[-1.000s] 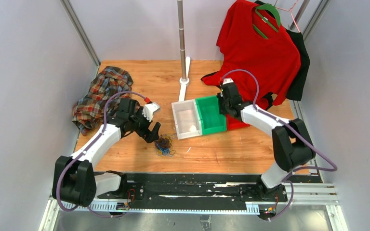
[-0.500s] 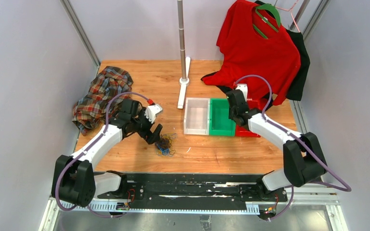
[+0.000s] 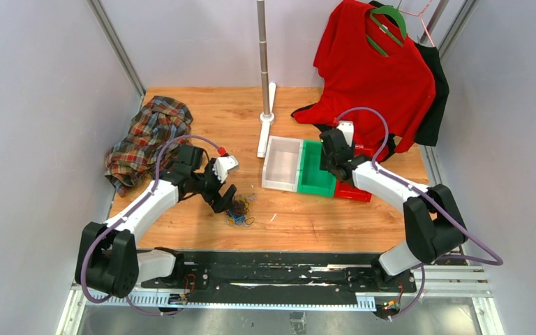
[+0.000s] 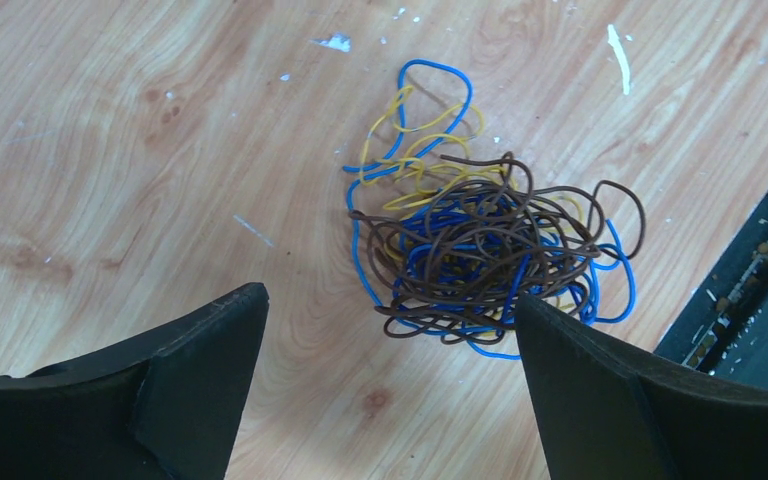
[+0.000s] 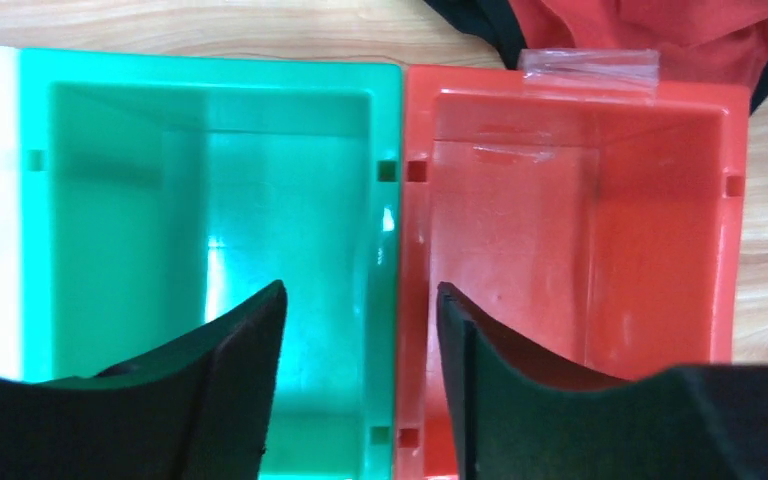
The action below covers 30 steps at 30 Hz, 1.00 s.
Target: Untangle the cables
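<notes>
Top external: your wooden surface (image 3: pixel 216 112) sits between grey walls (image 3: pixel 35 105); left end effector (image 3: pixel 227 199) spread wide over the cables (image 3: pixel 239 211), right end effector (image 5: pixel 360 290) parted astride the green bin (image 5: pixel 210 75) wall.

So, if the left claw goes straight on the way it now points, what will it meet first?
Probably the cables: the wad lies ahead of the open left claw, on the table; how far is unclear.

Probably a robotics lab cell: grey panels (image 3: pixel 35 105), aluminium frame (image 3: pixel 115 45), wooden tabletop (image 3: pixel 300 216).
</notes>
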Each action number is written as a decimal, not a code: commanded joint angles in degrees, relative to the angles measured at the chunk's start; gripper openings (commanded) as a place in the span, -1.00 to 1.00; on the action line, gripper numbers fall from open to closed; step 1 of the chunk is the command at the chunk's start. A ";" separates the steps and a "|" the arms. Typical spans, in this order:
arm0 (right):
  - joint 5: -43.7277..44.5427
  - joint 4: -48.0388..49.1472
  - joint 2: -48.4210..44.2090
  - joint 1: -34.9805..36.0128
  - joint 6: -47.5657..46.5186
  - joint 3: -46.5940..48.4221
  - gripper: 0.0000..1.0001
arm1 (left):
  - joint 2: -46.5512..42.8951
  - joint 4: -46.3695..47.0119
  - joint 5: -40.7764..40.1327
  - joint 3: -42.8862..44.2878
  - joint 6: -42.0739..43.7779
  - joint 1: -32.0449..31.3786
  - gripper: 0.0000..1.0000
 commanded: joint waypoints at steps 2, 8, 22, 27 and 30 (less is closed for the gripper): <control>1.83 2.49 -3.38 2.60 -0.40 1.57 0.27 | -0.23 -1.56 5.20 -0.45 4.20 -0.58 0.95; -3.73 8.61 -10.72 5.89 -3.70 -1.95 0.39 | 0.54 -2.45 7.37 -1.43 7.40 -0.68 0.84; 1.80 29.30 -6.06 33.03 -18.41 -9.05 0.42 | 2.37 -2.64 8.04 2.24 3.54 -0.77 -0.54; -0.09 28.68 -3.78 32.43 -18.63 -5.23 0.43 | -2.06 -9.54 9.49 5.28 4.58 -0.78 -0.81; -3.13 23.41 -1.20 33.62 -20.34 -0.26 0.44 | -3.09 -13.15 9.60 7.69 4.26 -0.76 -0.82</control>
